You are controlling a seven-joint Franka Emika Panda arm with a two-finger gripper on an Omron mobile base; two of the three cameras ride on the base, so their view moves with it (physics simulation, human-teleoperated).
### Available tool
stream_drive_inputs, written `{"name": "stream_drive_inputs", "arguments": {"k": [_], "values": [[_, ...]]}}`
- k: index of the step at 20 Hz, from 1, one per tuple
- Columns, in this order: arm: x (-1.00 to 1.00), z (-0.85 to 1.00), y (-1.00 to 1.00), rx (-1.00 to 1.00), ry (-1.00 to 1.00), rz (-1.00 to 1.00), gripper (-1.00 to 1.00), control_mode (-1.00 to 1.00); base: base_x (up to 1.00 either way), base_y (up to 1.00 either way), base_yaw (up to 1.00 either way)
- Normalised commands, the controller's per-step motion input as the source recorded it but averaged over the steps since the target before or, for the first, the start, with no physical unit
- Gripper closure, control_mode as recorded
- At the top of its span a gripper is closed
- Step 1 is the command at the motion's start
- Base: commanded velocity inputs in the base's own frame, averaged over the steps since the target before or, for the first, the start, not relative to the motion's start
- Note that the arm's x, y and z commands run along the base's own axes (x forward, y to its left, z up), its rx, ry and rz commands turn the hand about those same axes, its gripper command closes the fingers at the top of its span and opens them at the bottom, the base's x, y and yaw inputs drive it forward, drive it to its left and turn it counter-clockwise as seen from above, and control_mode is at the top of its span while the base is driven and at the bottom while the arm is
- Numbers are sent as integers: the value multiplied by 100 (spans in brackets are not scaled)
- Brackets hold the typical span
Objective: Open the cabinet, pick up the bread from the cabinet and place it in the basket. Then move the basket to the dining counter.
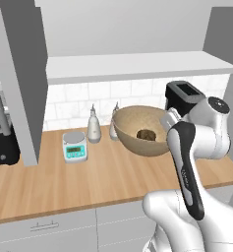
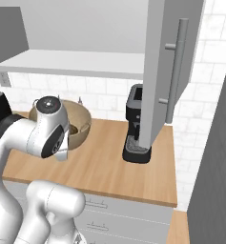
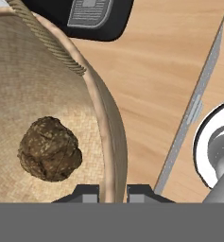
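Note:
The basket (image 3: 42, 90), a large round tan bowl with a woven inside, has the bread (image 3: 49, 149) lying in it as a small dark brown lump. My gripper (image 3: 113, 191) is shut on the basket's rim, one finger inside the wall and one outside. From the left base the basket (image 1: 132, 128) shows tilted toward the camera over the tile-backed wooden counter (image 1: 103, 177), with the bread (image 1: 146, 134) near its bottom. The cabinet (image 1: 137, 66) stands open above, its door (image 2: 169, 71) swung out. The dining counter is out of view.
A kitchen scale (image 1: 74, 146) and two bottles (image 1: 93, 125) stand left of the basket. A black coffee machine (image 2: 136, 124) sits right of it, under the open door. A dark appliance (image 1: 2, 142) is at far left. Grey drawers (image 1: 44, 226) run below the counter edge.

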Motion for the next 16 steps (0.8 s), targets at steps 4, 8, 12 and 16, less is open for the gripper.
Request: {"name": "stream_drive_inputs", "arguments": {"k": [4,8,12,16], "values": [[0,0,0,0,5,-5,100,-100,0,0,0],[0,0,0,0,0,0,100,-100,0,0,0],[0,0,0,0,0,0,100,-100,0,0,0],[-10,-4,0,0,0,0,100,100,-29,6,0]]}}
